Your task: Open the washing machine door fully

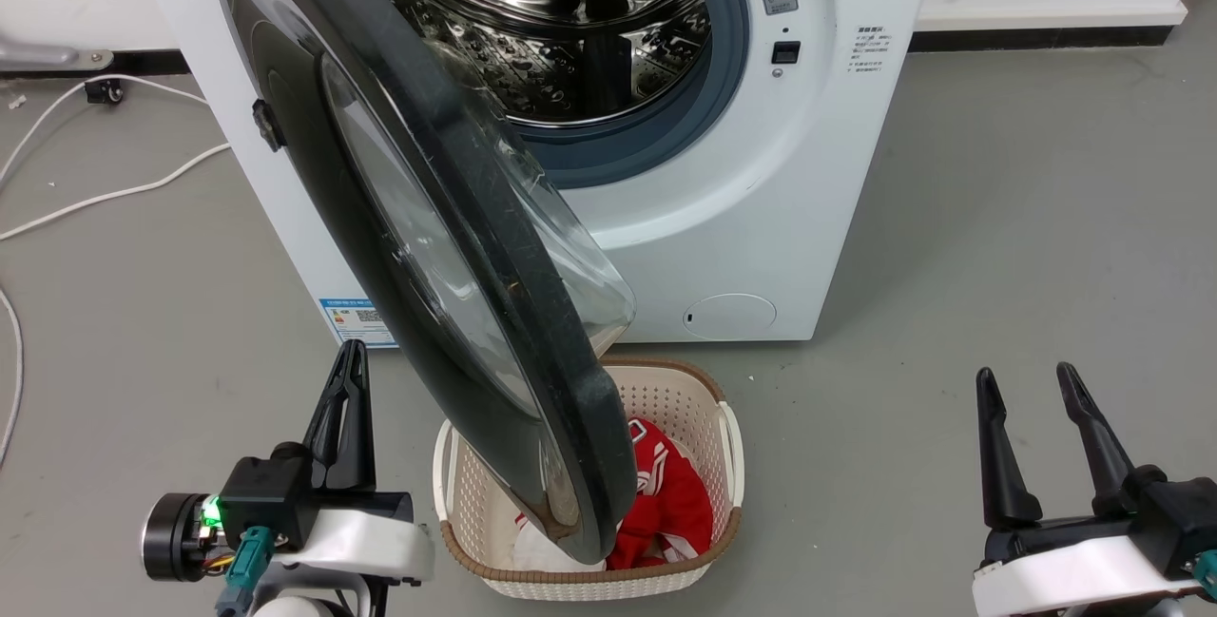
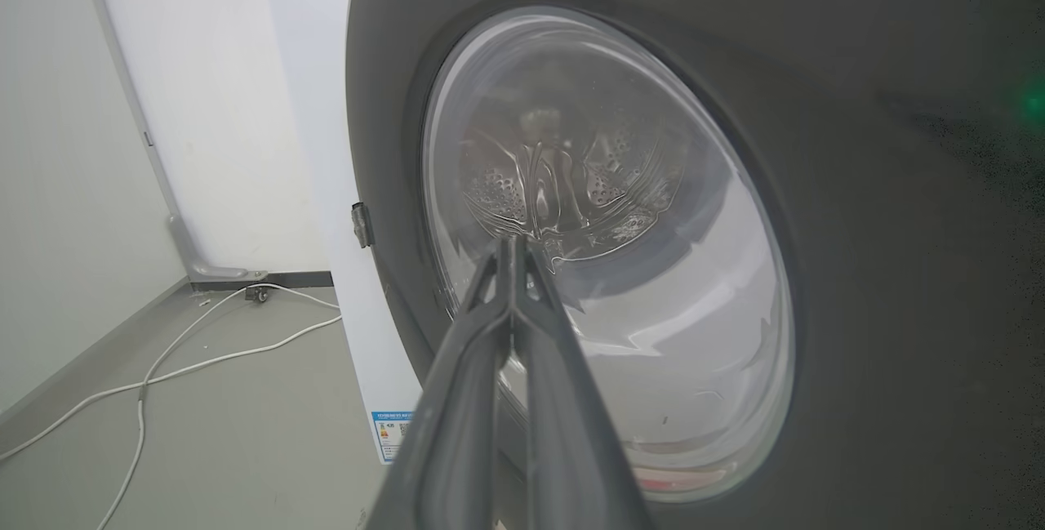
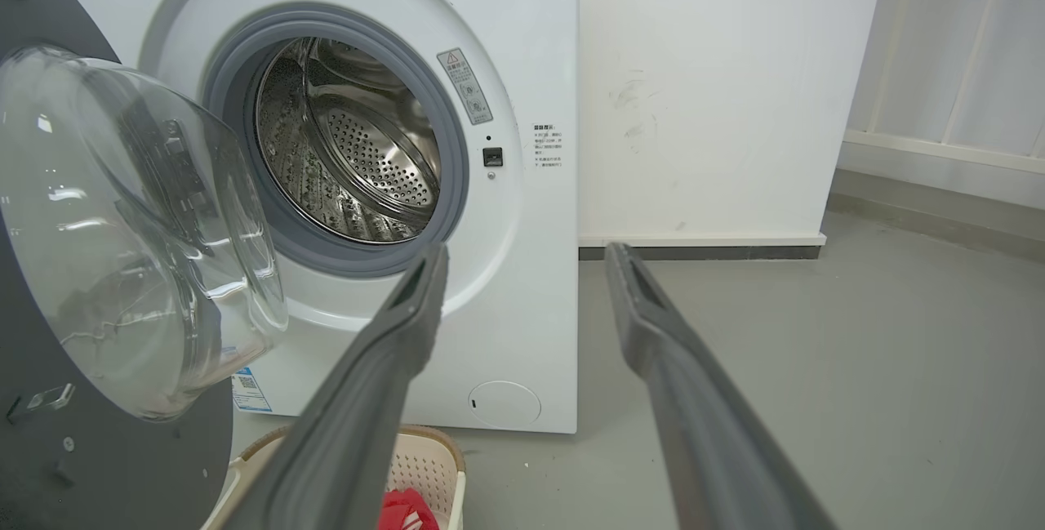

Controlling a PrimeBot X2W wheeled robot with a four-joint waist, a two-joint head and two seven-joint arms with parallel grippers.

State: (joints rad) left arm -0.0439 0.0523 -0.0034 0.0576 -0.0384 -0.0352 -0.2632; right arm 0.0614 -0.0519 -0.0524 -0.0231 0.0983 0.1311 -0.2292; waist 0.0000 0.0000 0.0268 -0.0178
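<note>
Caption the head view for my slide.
Washing machine door partway open above a laundry basket; left jaws shut, right jaws open.

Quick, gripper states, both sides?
Left gripper: closed, holding nothing, beside the washing machine door.
Right gripper: open, empty.

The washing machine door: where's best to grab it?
Probably the door's black rim at its free end, above the basket, with the open right hand straddling it from the front. That rim stands edge-on toward the robot; the bulging glass gives nothing to pinch.
</note>
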